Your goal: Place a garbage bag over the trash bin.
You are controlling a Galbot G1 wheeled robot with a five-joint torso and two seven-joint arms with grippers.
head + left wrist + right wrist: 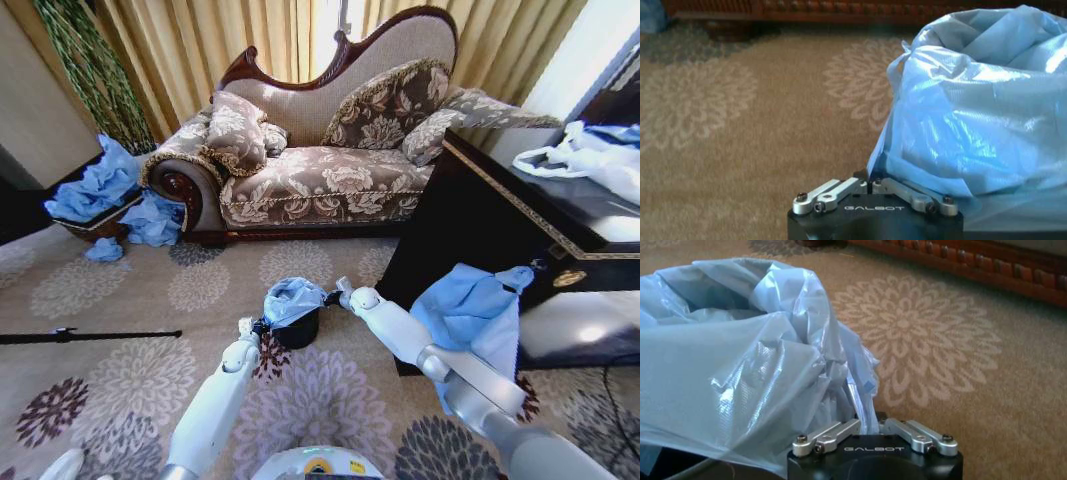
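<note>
The trash bin (297, 330), small and black, stands on the patterned carpet (120, 300) in front of the robot, between its two arms. The garbage bag (294, 298), thin light blue plastic, sits bunched over the bin's top, its mouth open upward and crumpled folds spilling over the rim; the bin's lower black wall is bare below it.

The left gripper (258, 326) is at the bin's left side, at the bag's lower edge. In the left wrist view the left gripper (870, 186) has its fingers pressed together, with the garbage bag (973, 115) hanging right beside them; the plastic seems to run down into the closed tips, so it looks pinched there.

The right gripper (334, 296) is at the bin's right side, up near the bag's rim. In the right wrist view the right gripper (868, 426) has its fingers drawn close, and a fold of the garbage bag (740, 365) passes down between them, clamped. A dark curved edge of the trash bin (680, 467) shows beneath the plastic.

Behind the bin stands a floral sofa (320, 180) with carved wood trim and cushions. To the right is a dark cabinet (480, 220) with a larger blue plastic sheet (470, 310) draped at its front and white plastic bags (590, 155) on top. Far left, a basket (95, 222) holds more blue plastic.
</note>
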